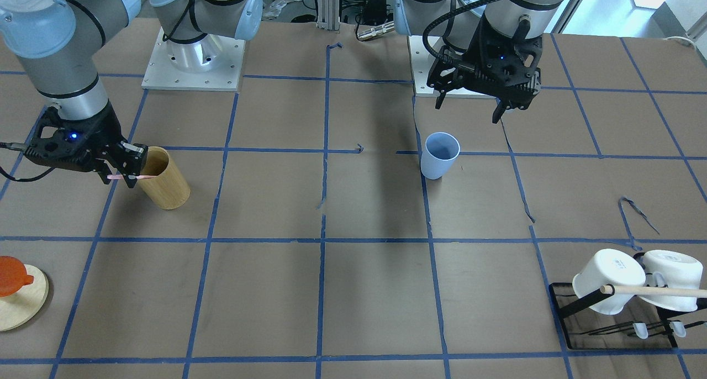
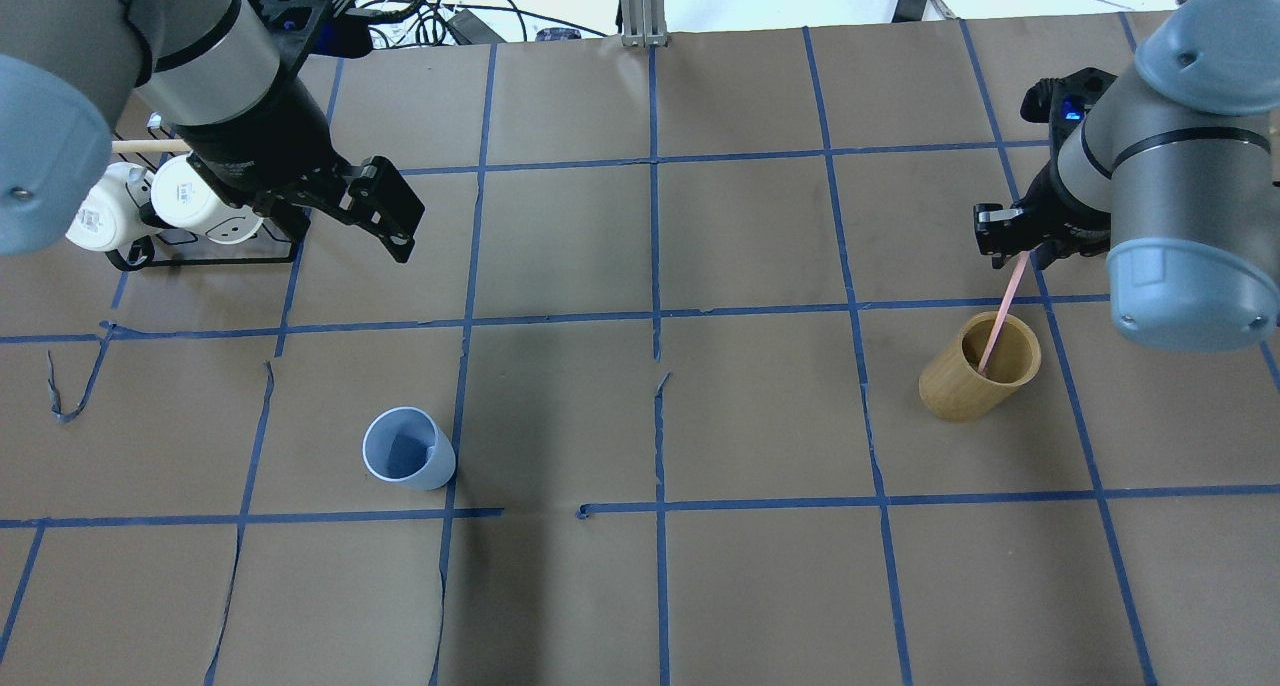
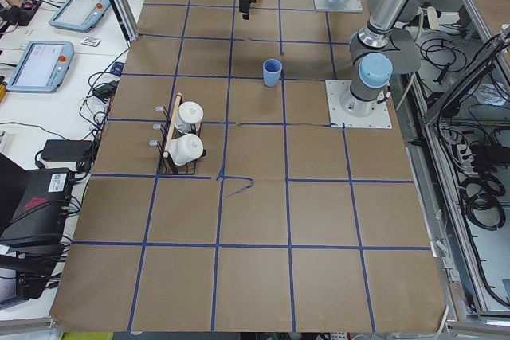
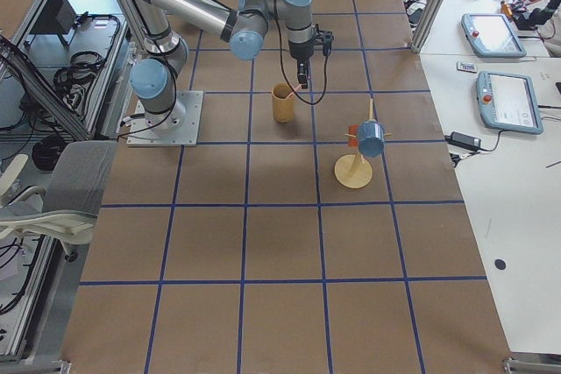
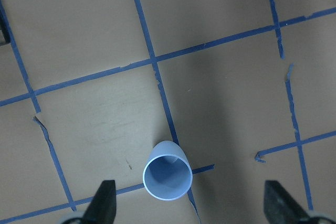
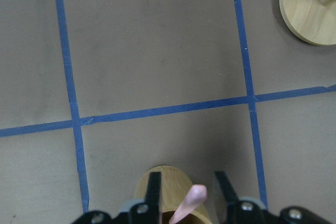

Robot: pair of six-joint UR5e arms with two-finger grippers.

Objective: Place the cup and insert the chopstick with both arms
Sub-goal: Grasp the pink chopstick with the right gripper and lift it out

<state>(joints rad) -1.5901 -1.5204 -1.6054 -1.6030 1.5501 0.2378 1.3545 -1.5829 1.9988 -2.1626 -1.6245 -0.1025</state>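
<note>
The light blue cup point(image 1: 440, 155) stands upright and empty on the table; it also shows in the overhead view point(image 2: 408, 448) and the left wrist view point(image 5: 168, 178). My left gripper point(image 1: 468, 109) is open and empty, raised above the table behind the cup point(image 3: 272, 72), with its fingers point(image 5: 105, 205) wide apart. My right gripper point(image 1: 124, 177) is closing on a thin pale pink chopstick point(image 2: 1001, 314). The chopstick's lower end is inside the tan bamboo cylinder point(image 2: 975, 378), and the gripper point(image 2: 1020, 251) hovers just above the cylinder's rim point(image 6: 168, 179).
A black rack point(image 1: 574, 312) with two white mugs and a thick wooden rod stands at the table's edge on my left side point(image 2: 150, 206). A round wooden stand point(image 1: 22, 304) with an orange piece sits on my right side point(image 6: 310, 3).
</note>
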